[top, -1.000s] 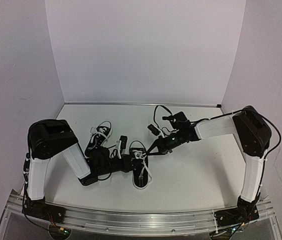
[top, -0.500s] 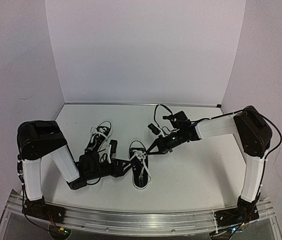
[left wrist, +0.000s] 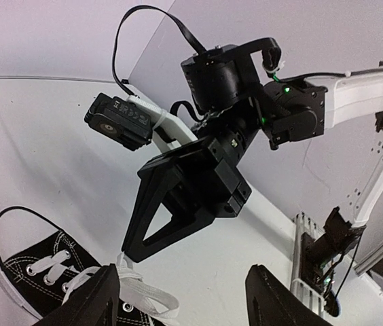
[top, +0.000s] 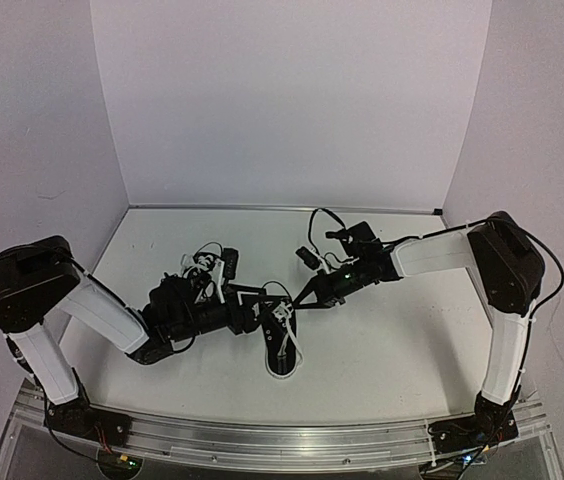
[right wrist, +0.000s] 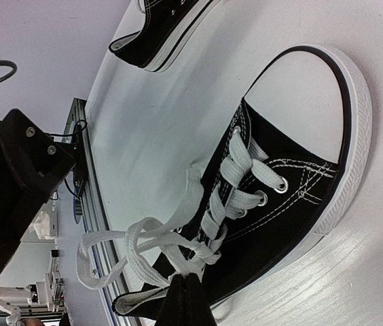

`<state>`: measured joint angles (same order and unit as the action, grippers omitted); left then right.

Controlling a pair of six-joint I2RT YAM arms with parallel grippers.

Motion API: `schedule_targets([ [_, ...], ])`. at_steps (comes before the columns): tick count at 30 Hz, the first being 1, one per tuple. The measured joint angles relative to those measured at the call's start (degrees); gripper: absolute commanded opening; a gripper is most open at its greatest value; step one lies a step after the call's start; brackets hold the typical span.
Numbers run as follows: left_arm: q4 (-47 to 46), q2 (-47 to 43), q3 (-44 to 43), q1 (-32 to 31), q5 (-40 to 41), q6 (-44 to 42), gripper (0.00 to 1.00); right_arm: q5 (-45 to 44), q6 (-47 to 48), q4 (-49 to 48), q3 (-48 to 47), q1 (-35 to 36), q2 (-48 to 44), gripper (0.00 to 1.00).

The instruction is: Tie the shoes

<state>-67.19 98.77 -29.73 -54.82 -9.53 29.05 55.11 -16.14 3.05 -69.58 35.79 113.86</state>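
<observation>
We look down on a white table (top: 392,340) with two black robot arms meeting at its middle. Just below centre of the overhead view lies one black sneaker (top: 282,348) with a white toe cap. Its partner (top: 196,270) sits up and to the left, partly hidden behind the left arm.

The right gripper (right wrist: 188,299), at the bottom edge of its own wrist view, is clenched on the white lace (right wrist: 144,244) where the strands gather near the sneaker's tongue. The left gripper (left wrist: 181,272) is released. Its fingers (left wrist: 93,305) stand wide apart at the bottom of its wrist view, with a strand of lace lying just beside the left one.

We judge the task to be at an early stage. The centre sneaker's lace is threaded through its eyelets, but it is gathered in loops over the shoe and we see no finished bow. The partner's laces look loose from above, though we cannot tell for certain.

We find no brand, label or readable writing on the shoes or the arms.
</observation>
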Motion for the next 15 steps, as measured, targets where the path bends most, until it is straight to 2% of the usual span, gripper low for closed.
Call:
schedule_targets([
  [9, 19.2, -7.4, -3.8, -4.5, 7.5, -14.1, 0.80, 0.0, -0.3, 0.0, 0.0, 0.0, 0.0, 0.00],
  [15, 25.9, -8.3, -5.6, -4.6, 10.5, -22.2, 0.82, 0.0, -0.5, 0.0, 0.0, 0.2, -0.1, 0.00],
])
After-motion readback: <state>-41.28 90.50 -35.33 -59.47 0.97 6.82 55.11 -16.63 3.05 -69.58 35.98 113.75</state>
